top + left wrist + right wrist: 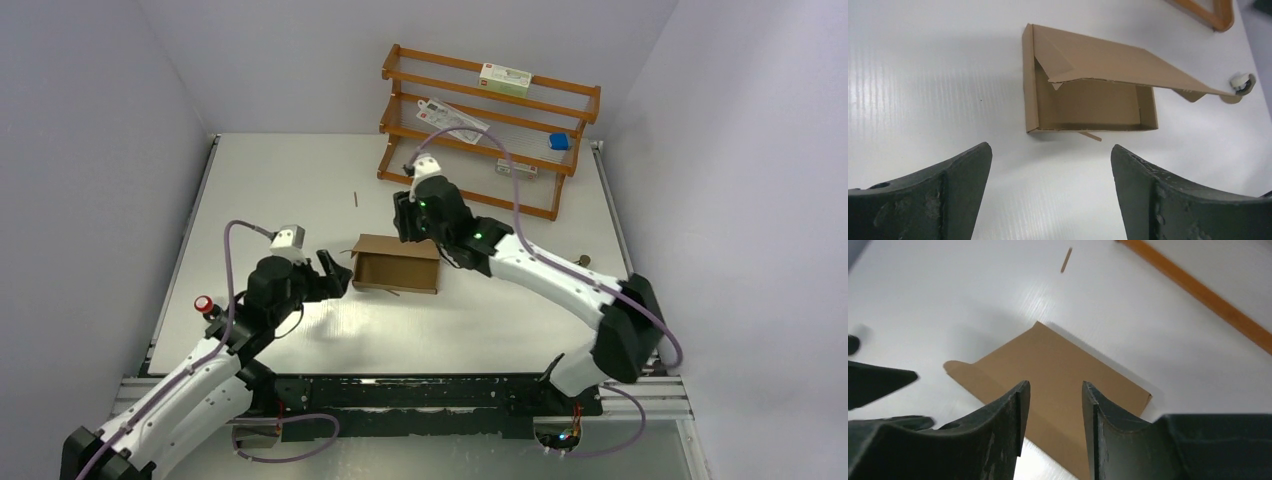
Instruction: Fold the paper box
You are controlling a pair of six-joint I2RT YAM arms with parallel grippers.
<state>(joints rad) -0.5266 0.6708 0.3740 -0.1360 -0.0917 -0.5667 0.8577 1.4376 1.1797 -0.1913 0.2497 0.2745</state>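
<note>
Since the plain brown cardboard paper box [395, 262] sits mid-table with its long axis running left to right, the thing to watch is this: your left gripper [336, 272] is just off the box's left end, and your right gripper [1053, 390] hangs over its far long edge. The left one's jaws are spread wide with nothing in them. The right one's are half apart, and I only see cardboard through the gap, nothing pinched.

The tray walls look to be up and the lid flap [1108, 60] is raised at a slant, so I'd guess closing it is what's left, and the right arm is nearer that flap.

Heads up: from above, the right gripper's fingertips show to the left of its wrist. The right wrist view shows only lid, no walls. There's also a pale round blob [1241, 84] at the flap's corner that I can't identify. The orange wooden rack [560, 110] stands far right, well apart.
</note>
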